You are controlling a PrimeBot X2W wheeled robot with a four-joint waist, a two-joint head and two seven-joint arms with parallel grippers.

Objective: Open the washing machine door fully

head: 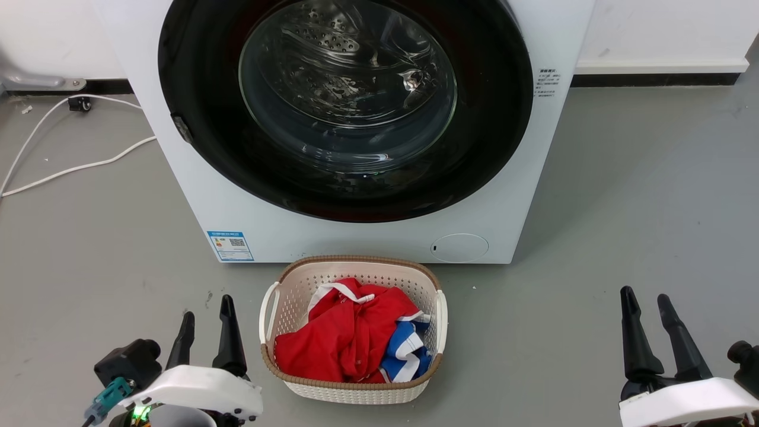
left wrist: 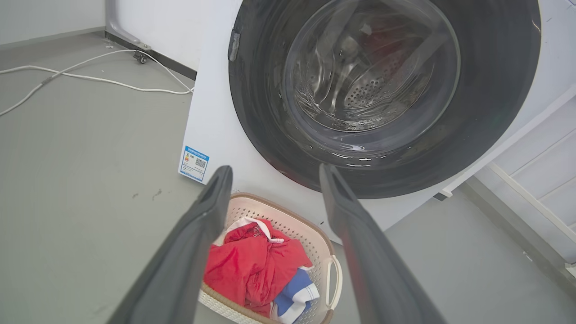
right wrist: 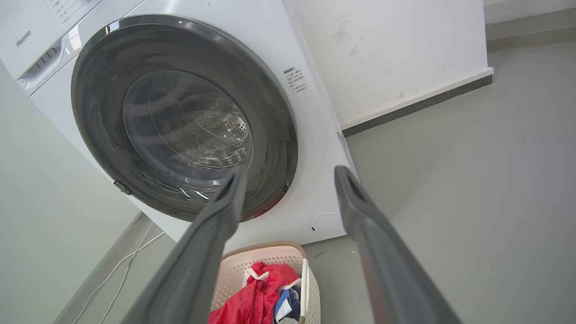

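Well, the washing machine door is shut, its black disc lying flush on the front of the washing machine, so nothing has been opened yet. Both arms wait well back from the machine. The left gripper has its fingers moderately apart and holds nothing; the right gripper is the same, spread and empty. Just in front of the machine, right under the door, sits a laundry basket with red clothes in it.

The trouble I'd expect starts at the small catch on the door's rim, on the machine's side toward the robot's left. It looks like the only purchase on that glossy face, so a finger landing slightly off would probably skid across the black ring and the door would stay latched. An arm reaching low toward the machine could also shove or tip the basket. And if the pull stops early, I'd guess the door hangs half open instead of swinging right round beside the machine.
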